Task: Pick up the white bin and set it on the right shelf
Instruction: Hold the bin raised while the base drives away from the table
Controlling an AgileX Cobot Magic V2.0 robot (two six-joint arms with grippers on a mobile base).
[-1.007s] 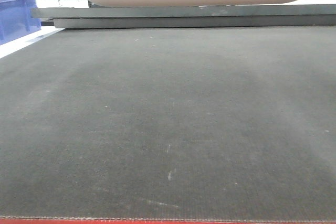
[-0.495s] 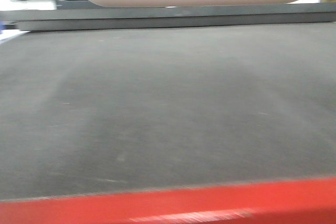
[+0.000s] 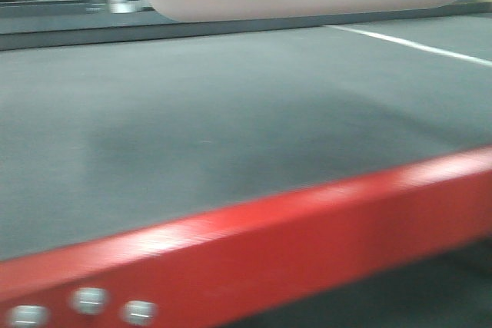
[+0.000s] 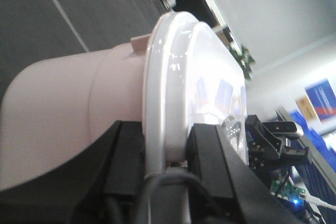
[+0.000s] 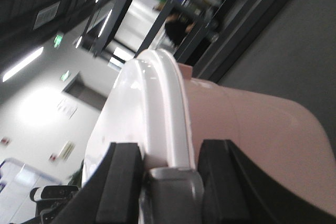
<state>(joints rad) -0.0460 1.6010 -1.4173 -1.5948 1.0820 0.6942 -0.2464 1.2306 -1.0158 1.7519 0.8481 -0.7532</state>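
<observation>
The left pincer (image 4: pixel 165 148) was clenched on the white bin (image 4: pixel 63 114). Its two black fingers (image 4: pixel 123 156) pressed on either side of the rim, where the pale lid (image 4: pixel 210 77) met the pinkish body. On the body side of this pincer lay open grey mat (image 4: pixel 31 40) crossed by a thin white line (image 4: pixel 58 9). On the lid side, close by, sat a small black camera (image 4: pixel 275 132), with a green plant (image 4: pixel 244 59) farther off.

From the front, the bin's rounded underside ran across the top of the frame, over the far edge of a dark mat (image 3: pixel 231 113). A broad open stretch of mat spread below it. A red rail (image 3: pixel 292 228) bordered the mat's near side and slanted up to the right, with three bolts (image 3: pixel 88 299) at its left end.

The right pincer (image 5: pixel 168 156) grasped the bin's rim in the same way, with one finger (image 5: pixel 122 182) on the lid side and the other on the body side. Grey mat lay open on the body side of this pincer. On the lid side were a bright wall and ceiling lights. Ahead of it, past the bin, stood dark uprights (image 5: pixel 123 17) and a dark figure (image 5: pixel 178 27).

The front view was smeared, and both pincers and the bin's upper part were cut off above it. That view did not show whether the underside touched the mat. In each wrist view the pincer's own body hid the gripped stretch of rim. The figure was too blurred to make out.
</observation>
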